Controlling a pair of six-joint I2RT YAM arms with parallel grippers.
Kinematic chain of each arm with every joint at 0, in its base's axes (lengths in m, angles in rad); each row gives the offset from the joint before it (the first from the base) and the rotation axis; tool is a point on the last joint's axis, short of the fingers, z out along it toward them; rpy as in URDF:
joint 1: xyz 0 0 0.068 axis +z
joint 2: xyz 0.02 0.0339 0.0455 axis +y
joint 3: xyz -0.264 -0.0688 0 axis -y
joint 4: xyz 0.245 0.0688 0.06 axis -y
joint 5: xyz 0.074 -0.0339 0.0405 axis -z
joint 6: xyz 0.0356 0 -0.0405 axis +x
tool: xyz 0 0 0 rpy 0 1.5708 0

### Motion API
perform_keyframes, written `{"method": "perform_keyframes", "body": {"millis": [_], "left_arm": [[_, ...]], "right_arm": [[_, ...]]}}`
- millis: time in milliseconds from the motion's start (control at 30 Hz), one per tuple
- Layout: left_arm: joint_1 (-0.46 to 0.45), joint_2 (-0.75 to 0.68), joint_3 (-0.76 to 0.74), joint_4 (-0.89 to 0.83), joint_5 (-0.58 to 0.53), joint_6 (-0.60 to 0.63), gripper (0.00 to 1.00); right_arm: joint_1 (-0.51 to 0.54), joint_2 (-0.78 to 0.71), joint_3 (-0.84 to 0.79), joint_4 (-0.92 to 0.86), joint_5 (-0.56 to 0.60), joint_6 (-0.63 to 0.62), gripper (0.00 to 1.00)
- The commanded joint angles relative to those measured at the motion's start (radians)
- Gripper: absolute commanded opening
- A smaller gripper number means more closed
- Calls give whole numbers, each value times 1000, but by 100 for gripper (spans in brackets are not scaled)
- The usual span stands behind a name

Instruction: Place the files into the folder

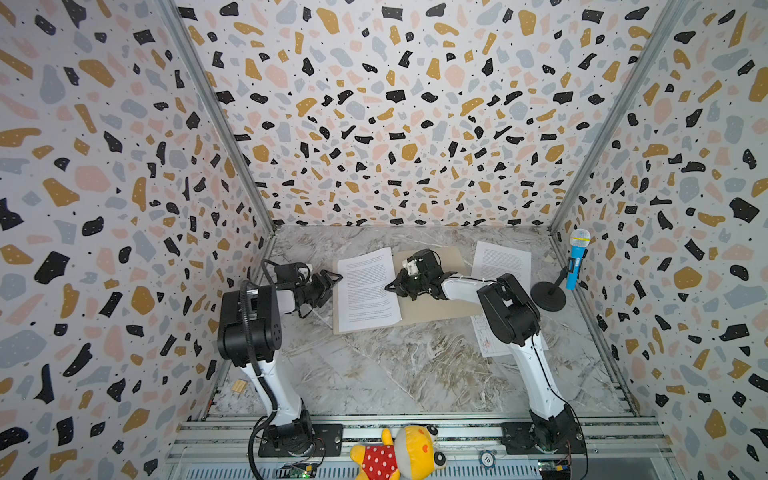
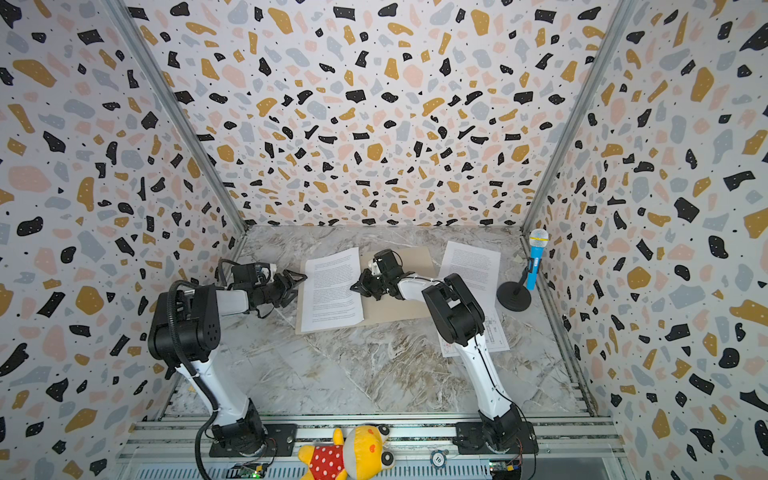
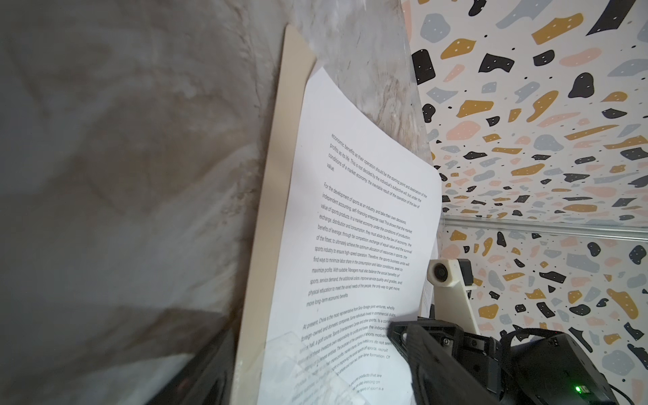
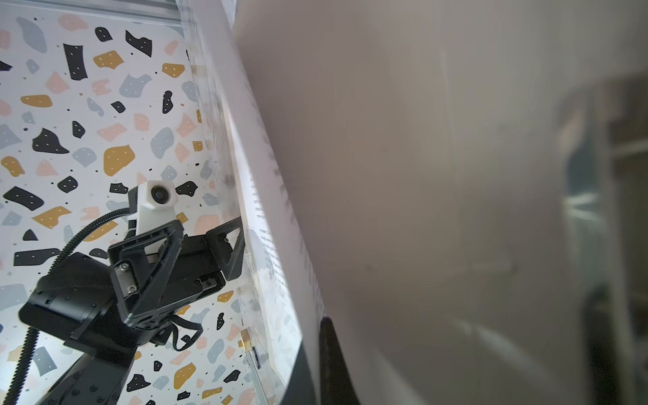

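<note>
**One sheet on the folder, a gripper at each edge**

Furthest left, the left gripper [image 1: 328, 281] [image 2: 293, 281] reaches toward the folder's left edge with its jaws spread and nothing between them. The top views do not show whether it touches the edge. The right wrist view shows it head-on [image 4: 210, 227], with two dark triangular fingers [image 4: 229, 250] parted and one tip just beside the paper's rim.

The folder [image 1: 432, 309] [image 2: 395, 311] lies flat on the table [image 1: 374, 374], between the two arms. Its left half is covered by a text sheet [image 1: 365, 289] [image 2: 332, 289], which hangs slightly over the folder's far edge. Only the left wrist view gives the print sharp enough to read (paragraphs about the sports industry). There the sheet [image 3: 350, 245] bows up along its far side, with a tan strip of folder [image 3: 266, 210] beside it.

At the sheet's right edge sits the right gripper [image 1: 390, 286] [image 2: 355, 286] [image 3: 396, 328], clenched, its tip on the paper above the folder's middle. No view shows whether it pinches the sheet or only presses on it.

Right of the folder, a far sheet [image 1: 503, 259] [image 2: 473, 262] of text lies on the bare table. Nearer the camera, a diagram sheet [image 1: 486, 338] [image 2: 496, 332] lies partly hidden under the right arm. Both are apart from either gripper.
</note>
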Motion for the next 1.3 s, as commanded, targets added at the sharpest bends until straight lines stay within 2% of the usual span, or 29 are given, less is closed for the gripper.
{"method": "perform_keyframes", "body": {"millis": [0, 700, 733, 800, 900, 1067, 1267], "left_arm": [[-1, 1, -37, -69, -18, 1, 79], [-1, -8, -38, -75, -20, 3, 79], [-1, -8, -36, -77, -21, 2, 79], [-1, -11, -25, -86, -27, 5, 79], [0, -20, 12, -139, -50, 25, 80], [5, -63, 74, -235, -140, 57, 84], [5, -157, 93, -285, -307, 34, 87]], "right_arm": [[10, -69, -7, 13, 0, -18, 0], [16, -82, -26, -6, 4, -22, 0], [16, -82, -25, -9, 5, -24, 2], [15, -90, -23, -28, 17, -34, 18], [11, -110, -25, -52, 33, -58, 35], [2, -155, -35, -81, 61, -121, 46], [-24, -235, -81, -109, 104, -196, 55]]}}
